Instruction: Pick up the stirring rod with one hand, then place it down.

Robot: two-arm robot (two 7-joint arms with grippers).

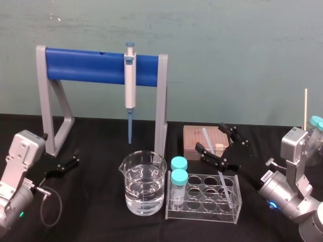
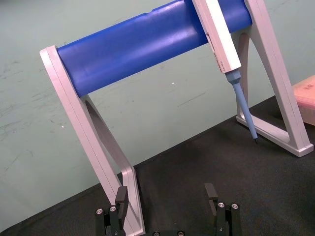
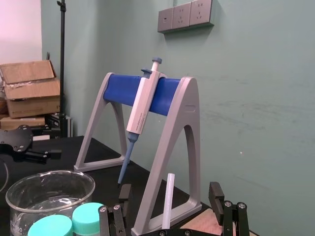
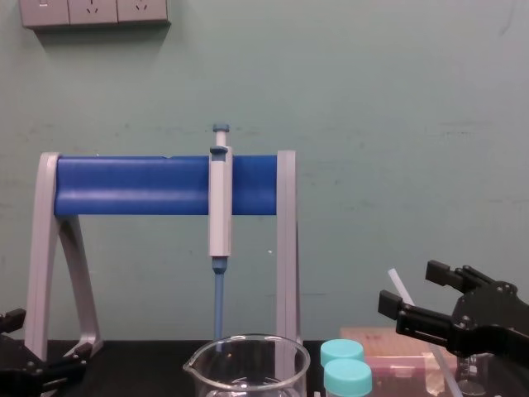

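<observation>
White stirring rod (image 3: pixel 169 206) leans inside the spread right claw (image 3: pixel 170 191)

Pipette (image 1: pixel 130 80) on stand (image 1: pixel 86 65), beaker (image 1: pixel 143 184), vials (image 1: pixel 178 185)

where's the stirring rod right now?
Head view: the stirring rod leans in the clear tube rack on the robot's right, its upper part between the open fingers of the right hand; left hand sits at far left.

Silver-grey arms (image 1: pixel 295 169), black angular end effectors (image 1: pixel 75 157) (image 1: pixel 210 136)
</observation>
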